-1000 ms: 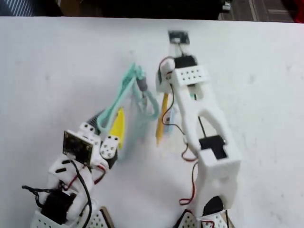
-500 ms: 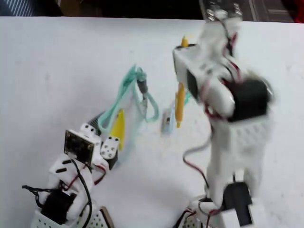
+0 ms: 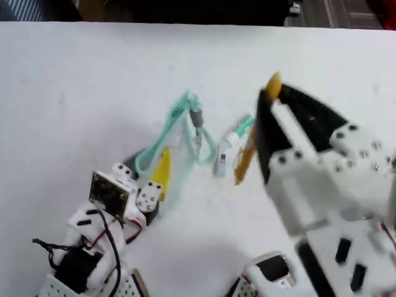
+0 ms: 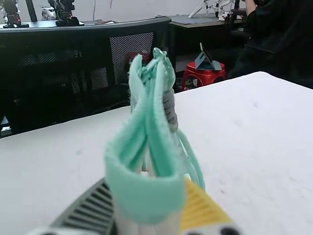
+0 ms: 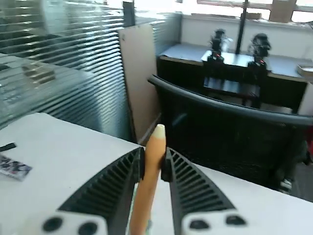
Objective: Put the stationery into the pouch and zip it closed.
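gripping an orange pencil [image 5: 149, 181] in the right gripper [image 5: 152, 164], ribbed black fingers [image 5: 117, 183] closed on either side of the shaft, pale end poking out past them toward the room. from the high view, holding that pencil [image 3: 247, 151] on a slant, raised above the white table [image 3: 93, 80] and off to one side of the pouch [image 3: 182, 133], apart from it.

pinching the near end of the mint-green pouch [image 4: 146, 161] in the left gripper [image 4: 146, 218], shut tight on it between a grey ribbed finger and a yellow one. standing on its edge on the table, zip band spread apart in a loop along the top. hanging at the far end of that band, a grey tab [image 3: 197, 117] with a thin mint cord looping down beside it. seen from above, stretching away from the left gripper [image 3: 151, 164] toward the middle of the table.

lying flat on the table between pouch and pencil, a small white and blue piece [image 3: 221, 162], and just beyond it a slim teal and white piece [image 3: 238, 130], both outside the pouch and clear of either gripper, too blurred to name more closely.
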{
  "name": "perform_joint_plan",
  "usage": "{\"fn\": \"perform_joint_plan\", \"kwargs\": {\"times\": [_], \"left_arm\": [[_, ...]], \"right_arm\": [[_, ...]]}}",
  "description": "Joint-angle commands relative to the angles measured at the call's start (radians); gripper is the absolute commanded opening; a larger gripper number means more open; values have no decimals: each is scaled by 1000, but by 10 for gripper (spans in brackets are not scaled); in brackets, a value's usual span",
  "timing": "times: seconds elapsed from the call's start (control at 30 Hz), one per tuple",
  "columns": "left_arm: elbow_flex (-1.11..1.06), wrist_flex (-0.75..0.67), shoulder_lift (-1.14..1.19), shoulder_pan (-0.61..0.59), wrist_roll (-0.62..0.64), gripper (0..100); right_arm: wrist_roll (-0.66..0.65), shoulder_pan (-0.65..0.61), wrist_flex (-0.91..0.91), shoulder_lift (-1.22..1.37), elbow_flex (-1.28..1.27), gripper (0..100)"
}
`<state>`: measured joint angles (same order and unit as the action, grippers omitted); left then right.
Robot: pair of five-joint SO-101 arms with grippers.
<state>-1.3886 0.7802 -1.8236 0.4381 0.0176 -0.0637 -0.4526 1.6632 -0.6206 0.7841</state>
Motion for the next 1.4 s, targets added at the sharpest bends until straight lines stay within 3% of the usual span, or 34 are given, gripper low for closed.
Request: {"fn": "perform_joint_plan", "kwargs": {"times": [0.0,0.1,0.4,0.63,0.83,1.07,1.37], "left_arm": [[20,43,-10,18,26,133],[20,49,-10,12,87,152],[20,49,-10,12,86,155],[38,78,-10,12,86,173],[71,117,-10,12,84,174],[69,118,-10,13,29,173],[68,118,-10,12,29,173]], "right_arm": [[-5,-125,-33,4,14,16],[-6,-136,-124,16,12,16],[-5,-157,-229,122,15,16],[-15,-398,-236,143,-25,16],[-15,-390,-249,183,-94,16],[-15,-340,-390,254,-100,16],[-14,-306,-308,320,-101,16]]}}
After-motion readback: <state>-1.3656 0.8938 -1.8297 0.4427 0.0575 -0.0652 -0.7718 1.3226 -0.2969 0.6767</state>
